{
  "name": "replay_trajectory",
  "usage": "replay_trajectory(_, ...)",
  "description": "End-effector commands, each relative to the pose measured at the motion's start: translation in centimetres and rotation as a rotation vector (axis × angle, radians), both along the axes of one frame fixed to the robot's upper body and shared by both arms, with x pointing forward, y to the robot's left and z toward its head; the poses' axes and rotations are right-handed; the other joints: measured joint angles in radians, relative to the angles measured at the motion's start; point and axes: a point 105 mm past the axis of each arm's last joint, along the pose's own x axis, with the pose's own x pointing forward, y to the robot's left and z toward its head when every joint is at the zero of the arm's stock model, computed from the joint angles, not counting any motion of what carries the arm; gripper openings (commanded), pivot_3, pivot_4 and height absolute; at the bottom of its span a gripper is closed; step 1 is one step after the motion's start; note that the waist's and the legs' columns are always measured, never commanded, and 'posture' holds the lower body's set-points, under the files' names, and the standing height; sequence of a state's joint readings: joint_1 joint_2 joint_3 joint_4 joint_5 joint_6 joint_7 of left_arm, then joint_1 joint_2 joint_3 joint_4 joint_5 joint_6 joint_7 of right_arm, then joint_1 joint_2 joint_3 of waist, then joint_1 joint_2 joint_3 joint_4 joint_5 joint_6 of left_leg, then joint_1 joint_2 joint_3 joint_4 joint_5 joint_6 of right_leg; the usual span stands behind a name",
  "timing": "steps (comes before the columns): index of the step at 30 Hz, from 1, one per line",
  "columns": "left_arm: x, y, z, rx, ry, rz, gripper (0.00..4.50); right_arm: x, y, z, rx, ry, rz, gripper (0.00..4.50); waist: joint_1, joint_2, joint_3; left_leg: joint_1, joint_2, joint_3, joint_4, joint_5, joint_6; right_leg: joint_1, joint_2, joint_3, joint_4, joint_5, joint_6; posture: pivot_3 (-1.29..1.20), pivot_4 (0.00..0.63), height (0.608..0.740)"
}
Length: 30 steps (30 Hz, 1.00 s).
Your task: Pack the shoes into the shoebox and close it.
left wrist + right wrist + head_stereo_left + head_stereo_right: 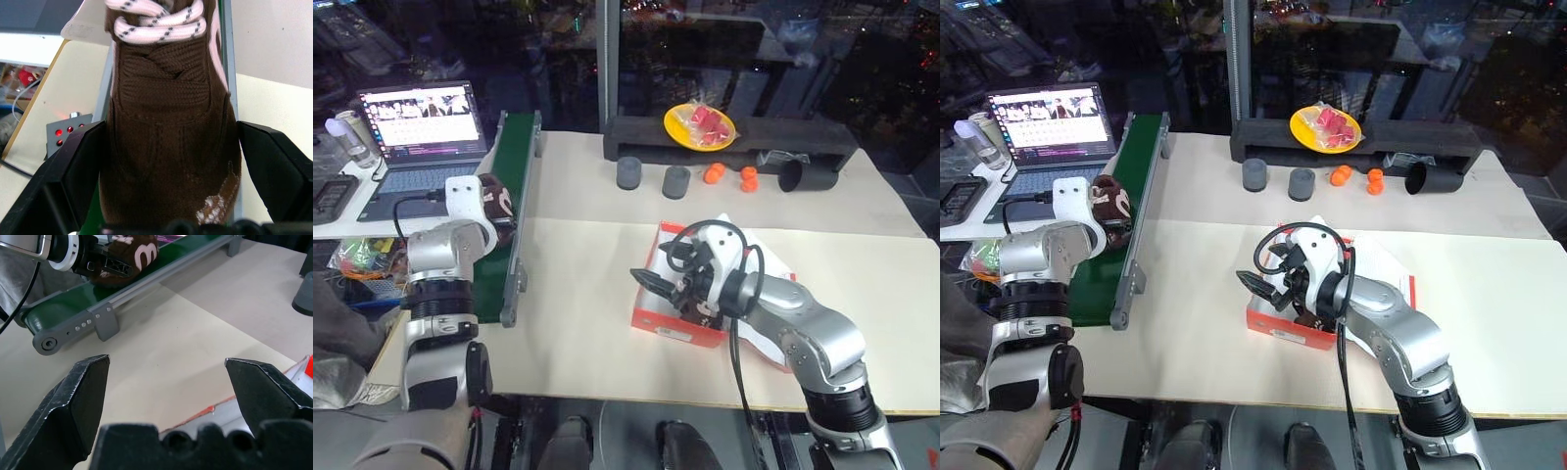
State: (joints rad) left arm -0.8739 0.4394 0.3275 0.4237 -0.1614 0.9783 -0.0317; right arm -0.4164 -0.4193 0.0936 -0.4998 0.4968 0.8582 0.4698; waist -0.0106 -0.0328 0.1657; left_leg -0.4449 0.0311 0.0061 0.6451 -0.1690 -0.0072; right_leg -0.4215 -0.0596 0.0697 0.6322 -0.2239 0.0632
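Left gripper [168, 161] reached forward-down, fingers flanking brown shoe [168, 122], contact unclear; shoe lay lengthwise between them. Right gripper [166, 382] wide open, empty.

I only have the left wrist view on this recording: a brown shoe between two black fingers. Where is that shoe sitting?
Observer: The shoe lies on a green conveyor belt at the table's left edge, with the left gripper around its toe end.
Operator: Where is the shoebox?
Observer: The shoebox sits open on the table to the right of the belt.
Operator: And the other arm?
Observer: The right gripper hangs open over the box's left end, holding nothing.
Operator: Anything beyond the box?
Observer: A yellow plate rests on a dark shelf at the back.
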Motion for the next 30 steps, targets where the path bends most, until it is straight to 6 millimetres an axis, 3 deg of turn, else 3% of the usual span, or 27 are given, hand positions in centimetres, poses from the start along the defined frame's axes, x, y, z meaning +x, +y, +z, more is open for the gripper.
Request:
replay_trajectory(1,0.3,-0.3,1.7,0.006,-0.064,-0.005,3.02,-0.2,-0.2,1.7,0.033,-0.054,0.0,4.5,0.001,0.0,0.0,0.0,0.0,0.0,0.001,0.0,0.0,0.0,0.0,0.0,0.0,0.0,0.0,0.0,0.15,0.74)
replay_trajectory(9,0.5,-0.2,1.5,0.004,-0.051,0.002,0.4,-0.1,-0.2,1.9,0.04,-0.056,-0.004,4.5,0.002,0.0,0.0,0.001,0.0,0.0,0.001,0.0,-0.001,0.001,0.0,0.0,0.002,0.0,0.0,0.0,0.15,0.74)
replay_trajectory(14,0.7,-0.3,1.9,-0.044,-0.1,0.015,0.4,0.1,-0.3,2.0,0.042,-0.059,-0.01,4.5,0.002,0.0,0.0,0.001,0.0,0.0,0.001,0.001,-0.001,0.001,0.0,0.0,0.002,0.0,0.0,0.0,0.15,0.74)
replay_trajectory(16,1.1,-0.7,3.6,-0.083,-0.213,0.011,0.4,0.2,-0.4,2.1,0.042,-0.062,-0.016,4.5,0.003,0.0,0.0,0.001,0.0,0.0,0.001,0.001,-0.001,0.001,0.0,0.0,0.002,0.0,0.0,0.0,0.15,0.74)
replay_trajectory(17,1.4,-1.3,5.7,-0.108,-0.334,-0.006,0.4,0.5,-0.5,2.3,0.049,-0.066,-0.032,4.5,0.003,0.0,0.0,0.001,0.0,0.0,0.001,0.001,-0.001,0.0,0.0,0.0,0.002,0.0,0.0,0.0,0.15,0.74)
replay_trajectory(19,1.4,-3.2,8.7,-0.181,-0.507,-0.073,0.4,1.3,-0.9,3.4,0.099,-0.076,-0.079,4.5,0.003,-0.001,0.0,-0.001,0.0,0.0,0.001,0.001,-0.001,0.0,0.0,0.0,0.001,0.0,0.0,0.0,0.15,0.74)
replay_trajectory(23,0.8,-7.3,10.4,-0.241,-0.619,-0.255,0.4,3.2,-1.3,6.0,0.334,-0.011,-0.156,4.5,-0.001,-0.001,0.0,-0.002,0.0,0.0,0.001,0.001,-0.001,-0.001,-0.001,0.0,0.0,0.001,-0.001,0.0,0.15,0.74)
replay_trajectory(27,-1.1,-14.3,9.9,-0.434,-0.569,-0.576,0.4,4.0,0.8,9.1,0.606,0.148,-0.065,4.5,-0.007,-0.001,0.0,-0.002,0.0,0.0,0.0,0.001,-0.001,-0.001,-0.001,0.0,0.001,0.001,-0.001,0.0,0.15,0.74)
replay_trajectory(30,-2.9,-17.3,9.6,-0.462,-0.54,-0.748,0.4,4.5,1.6,10.3,0.685,0.221,-0.035,4.5,-0.01,0.0,0.0,-0.001,0.0,0.0,0.0,0.0,-0.001,-0.002,-0.001,0.0,0.007,0.001,-0.001,0.0,0.15,0.74)
